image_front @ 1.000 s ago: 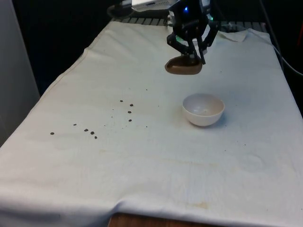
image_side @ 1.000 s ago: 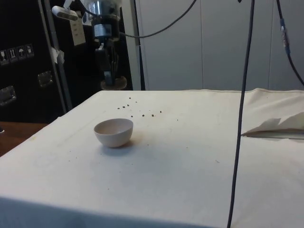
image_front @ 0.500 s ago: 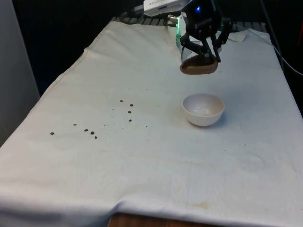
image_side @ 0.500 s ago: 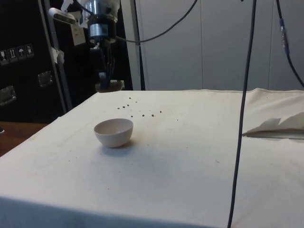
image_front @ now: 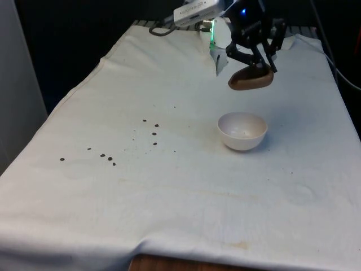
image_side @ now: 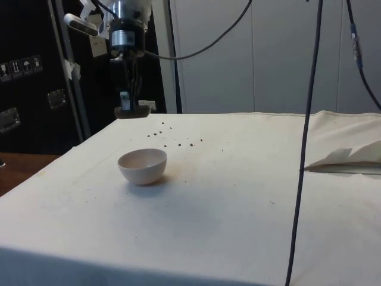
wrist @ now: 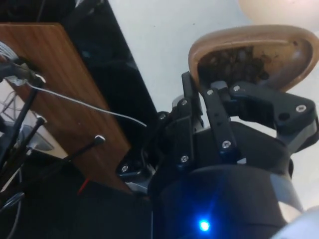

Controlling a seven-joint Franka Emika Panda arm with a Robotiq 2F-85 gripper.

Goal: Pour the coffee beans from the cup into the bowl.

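- White cloth (image_front: 186,203) covers the table; dark cabinets and pale panels stand behind it in the side view.
- Gripper (image_front: 255,56) hangs in the air over the table's far end, well above the cloth, fingers pointing down.
- Fingers are clamped narrow on the rim of a brown cup (image_front: 251,79); the cup is off the table and carried only by the gripper.
- Wrist view: coffee beans (wrist: 234,59) sit inside the cup (wrist: 249,50), with the finger tips pinching its wall just beside them.
- Side view: gripper (image_side: 128,104) holds the cup (image_side: 132,111) above the table's far edge, higher than the bowl's rim.
- White bowl (image_front: 242,130) stands upright on the cloth, toward the far end and nearer the front view's right edge; inside looks bare. Cup is above and a little beyond it, not touching.
- Bowl (image_side: 142,165) in the side view sits apart from the cup, nearer the camera.
- Loose beans (image_front: 153,133) lie scattered on the cloth between the bowl and the front view's left edge; a second small cluster (image_front: 106,158) lies closer to that edge.
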